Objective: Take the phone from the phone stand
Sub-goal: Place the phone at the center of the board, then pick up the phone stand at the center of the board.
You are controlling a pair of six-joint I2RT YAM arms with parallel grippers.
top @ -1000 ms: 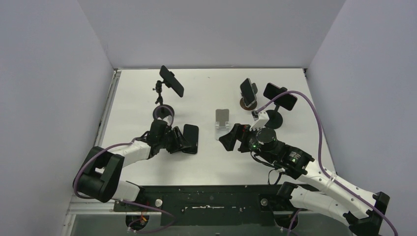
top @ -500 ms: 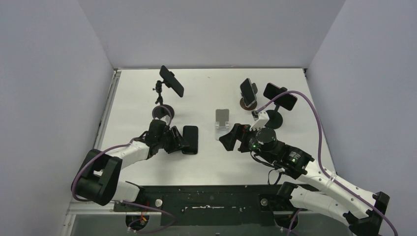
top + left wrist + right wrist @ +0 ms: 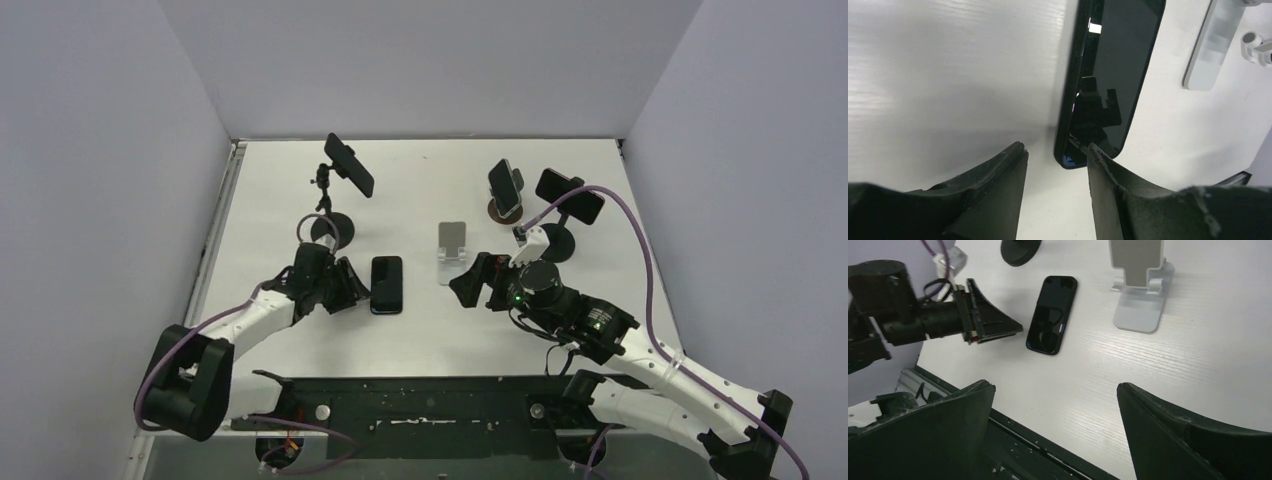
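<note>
one black phone lies flat on the worktop; removal looks done. left end effector beside it and right end effector both open, empty. next: retreat cleanly.

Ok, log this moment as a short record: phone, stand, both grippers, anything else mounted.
phone: black phone, lying flat on the table
stand: white stand, empty, just right of the phone
left gripper: open, beside the phone, not gripping it
right gripper: open wide, holding nothing, near the white stand
mounted phones: one back left, two back right
</note>
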